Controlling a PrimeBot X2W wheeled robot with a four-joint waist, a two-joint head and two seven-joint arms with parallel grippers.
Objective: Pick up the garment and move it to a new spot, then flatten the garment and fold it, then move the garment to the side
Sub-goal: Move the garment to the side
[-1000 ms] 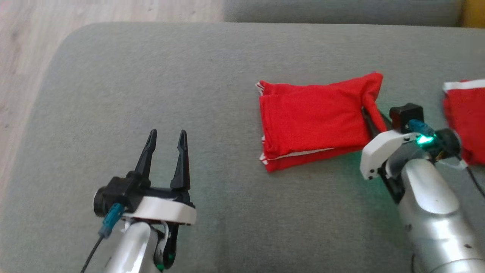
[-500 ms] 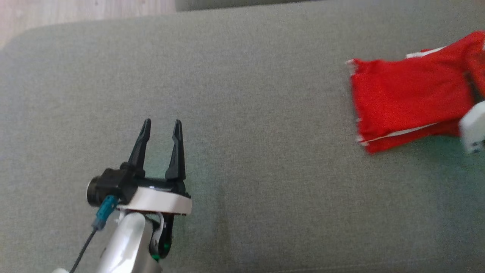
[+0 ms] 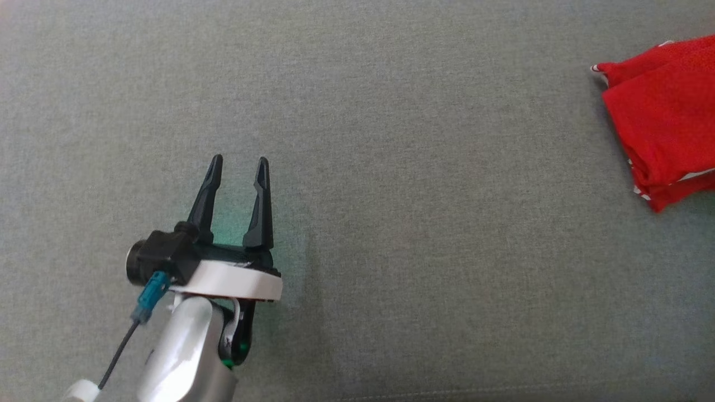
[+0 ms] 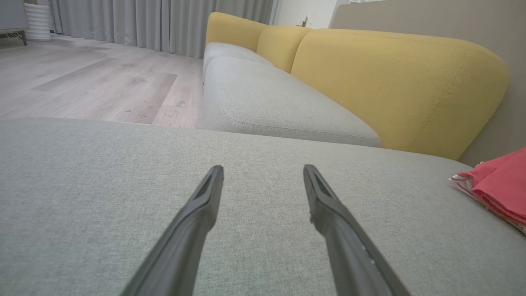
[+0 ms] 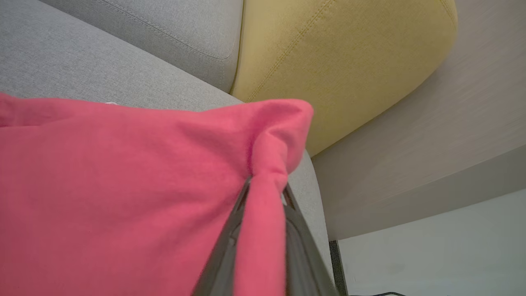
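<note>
**Folded red garment lies near the right end of a grey sofa cushion, one corner clamped in the right pincer.**
The left pincer hovers spread wide over the cushion's left half, well apart from the garment. A yellow backrest rises behind the cushion.

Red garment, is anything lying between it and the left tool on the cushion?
Nothing visible does. Between the left tool and the garment there is just bare grey cushion. The right tool is shut on a fold of the garment.
</note>
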